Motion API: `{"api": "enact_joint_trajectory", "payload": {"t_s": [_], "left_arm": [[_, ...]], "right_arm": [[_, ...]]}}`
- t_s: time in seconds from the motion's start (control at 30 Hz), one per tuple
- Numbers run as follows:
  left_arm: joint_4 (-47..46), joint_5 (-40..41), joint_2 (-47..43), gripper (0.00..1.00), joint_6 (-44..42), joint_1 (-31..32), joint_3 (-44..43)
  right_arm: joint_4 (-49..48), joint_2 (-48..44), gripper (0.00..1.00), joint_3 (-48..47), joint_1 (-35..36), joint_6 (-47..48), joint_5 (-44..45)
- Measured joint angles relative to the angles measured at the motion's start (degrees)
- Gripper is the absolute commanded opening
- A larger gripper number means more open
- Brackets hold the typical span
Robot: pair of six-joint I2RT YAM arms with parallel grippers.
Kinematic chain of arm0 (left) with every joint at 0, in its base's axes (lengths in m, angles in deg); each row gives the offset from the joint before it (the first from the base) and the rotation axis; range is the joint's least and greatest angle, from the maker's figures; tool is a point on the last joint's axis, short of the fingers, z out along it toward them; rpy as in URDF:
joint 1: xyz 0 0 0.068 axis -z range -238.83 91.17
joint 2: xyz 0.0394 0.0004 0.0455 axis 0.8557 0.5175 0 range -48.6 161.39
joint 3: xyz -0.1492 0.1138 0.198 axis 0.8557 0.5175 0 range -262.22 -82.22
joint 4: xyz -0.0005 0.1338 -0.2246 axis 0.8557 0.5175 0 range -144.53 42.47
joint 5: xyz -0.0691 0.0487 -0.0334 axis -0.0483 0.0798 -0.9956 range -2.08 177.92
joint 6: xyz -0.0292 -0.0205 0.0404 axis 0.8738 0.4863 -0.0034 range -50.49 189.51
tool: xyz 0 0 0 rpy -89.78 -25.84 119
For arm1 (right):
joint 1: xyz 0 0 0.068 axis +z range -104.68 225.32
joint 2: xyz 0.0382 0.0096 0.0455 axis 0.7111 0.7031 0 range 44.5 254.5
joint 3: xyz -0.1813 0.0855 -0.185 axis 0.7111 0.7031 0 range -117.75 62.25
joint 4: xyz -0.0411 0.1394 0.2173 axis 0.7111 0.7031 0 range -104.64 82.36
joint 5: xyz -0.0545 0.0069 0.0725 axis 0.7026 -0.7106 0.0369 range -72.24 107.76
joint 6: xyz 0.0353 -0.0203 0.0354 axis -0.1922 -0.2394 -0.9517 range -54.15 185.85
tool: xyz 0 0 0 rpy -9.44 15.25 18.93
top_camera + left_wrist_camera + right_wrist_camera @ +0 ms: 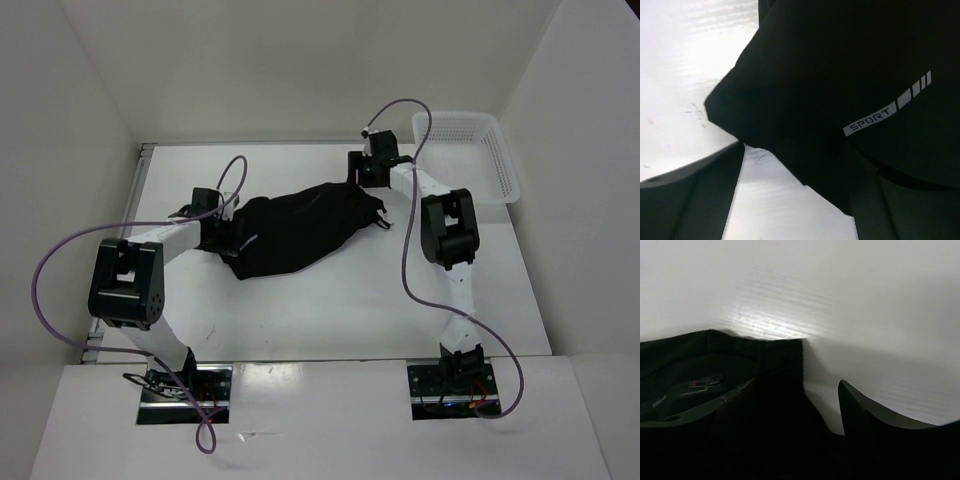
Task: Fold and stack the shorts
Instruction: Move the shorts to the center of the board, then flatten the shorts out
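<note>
The black shorts (300, 228) lie crumpled across the middle of the table, with a drawstring end at their right edge. My left gripper (213, 212) is at their left end. In the left wrist view it (795, 200) is open, and a fabric edge with a pale SPORT logo (870, 121) hangs over the right finger (890, 210). My right gripper (366, 172) is at the shorts' far right end. In the right wrist view it (800, 410) is open, with a ribbed black edge (782, 365) against the left finger (725, 415) and a gap before the right finger (875, 435).
A white mesh basket (500, 165) stands at the back right corner of the table. White walls close in the table on the left, back and right. Purple cables loop over both arms.
</note>
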Motion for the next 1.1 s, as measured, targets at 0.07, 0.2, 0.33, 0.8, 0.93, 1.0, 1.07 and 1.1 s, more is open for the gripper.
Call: {"api": "enact_joint_trajectory", "payload": {"t_s": [0.07, 0.2, 0.33, 0.8, 0.93, 1.0, 1.07, 1.1], "left_arm": [[-0.4, -0.7, 1.0, 0.67, -0.1, 0.0, 0.0], [-1.4, -1.9, 1.4, 0.39, -0.1, 0.0, -0.2], [-1.8, -3.5, 1.5, 0.11, 0.0, 0.0, -0.2], [-2.7, 2.8, -0.9, 0.0, -0.1, -0.9, -6.4], [-2.5, 3.9, -5.2, 0.0, -0.1, -3.3, -13.7], [-2.3, 4.1, -8.6, 0.0, -0.1, -4.2, -15.3], [-1.4, 4.0, -12.7, 0.0, 0.0, -4.7, -16.3], [-1.0, 3.8, -14.6, 0.0, 0.0, -4.8, -16.7]], "right_arm": [[0.6, 0.7, 0.68, -0.1, 0.9, 0.1, -0.3], [0.8, 0.9, 0.39, -0.3, 2.6, -0.1, -0.9], [0.8, 1.3, 0.0, -0.3, 3.2, -0.8, -1.5], [1.6, -3.8, 0.0, -4.5, 3.2, 4.5, 3.1], [1.8, -13.7, 0.0, -4.4, 3.1, 8.4, 4.2], [1.5, -20.6, 0.0, -2.7, 3.1, 10.4, 4.6], [1.5, -28.7, 0.0, 0.5, 3.2, 12.0, 4.5], [1.3, -32.3, 0.0, 2.2, 3.2, 12.6, 4.2]]}}
